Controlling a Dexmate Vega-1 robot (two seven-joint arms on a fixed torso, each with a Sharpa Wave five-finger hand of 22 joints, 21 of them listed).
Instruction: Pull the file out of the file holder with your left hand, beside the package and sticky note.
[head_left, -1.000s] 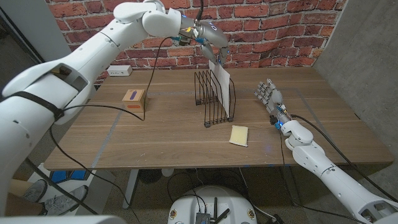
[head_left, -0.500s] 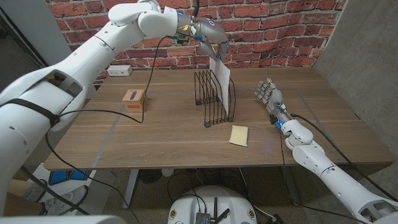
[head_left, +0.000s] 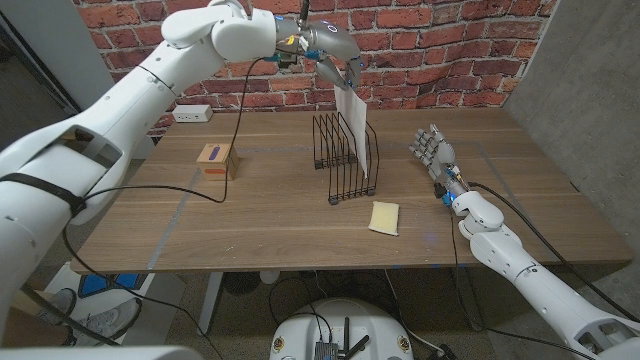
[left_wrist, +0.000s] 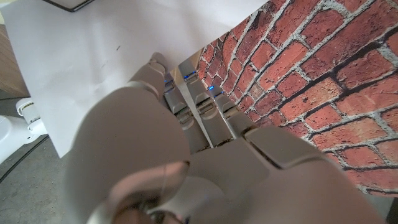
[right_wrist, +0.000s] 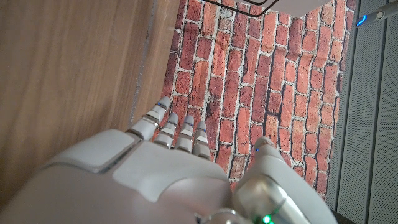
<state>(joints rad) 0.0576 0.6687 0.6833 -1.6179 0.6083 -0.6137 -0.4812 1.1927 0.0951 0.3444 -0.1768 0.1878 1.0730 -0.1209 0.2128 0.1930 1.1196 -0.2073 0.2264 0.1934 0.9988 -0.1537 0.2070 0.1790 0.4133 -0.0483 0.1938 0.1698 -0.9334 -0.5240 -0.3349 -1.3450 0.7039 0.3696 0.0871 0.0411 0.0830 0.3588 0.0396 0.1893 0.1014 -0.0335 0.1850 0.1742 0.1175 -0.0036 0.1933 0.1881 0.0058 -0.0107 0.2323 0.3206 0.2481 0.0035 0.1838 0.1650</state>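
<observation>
A white file (head_left: 357, 128) stands in the black wire file holder (head_left: 342, 160) at mid-table, its top edge raised above the wires. My left hand (head_left: 337, 62) pinches that top edge from above. In the left wrist view the same hand (left_wrist: 186, 155) grips the white sheet (left_wrist: 93, 62). A brown package (head_left: 216, 160) with a purple mark sits to the holder's left. A yellow sticky note (head_left: 384, 217) lies in front of the holder. My right hand (head_left: 432, 155) is held above the table right of the holder, fingers apart and holding nothing; it also shows as the right hand (right_wrist: 168, 168) in its wrist view.
A brick wall (head_left: 440, 50) backs the table. A white power strip (head_left: 193, 113) lies at the far left edge, and a black cable (head_left: 235, 140) hangs from my left arm down near the package.
My left hand has risen and shifted slightly left, lifting the file higher out of the holder. The right hand has stayed put.
</observation>
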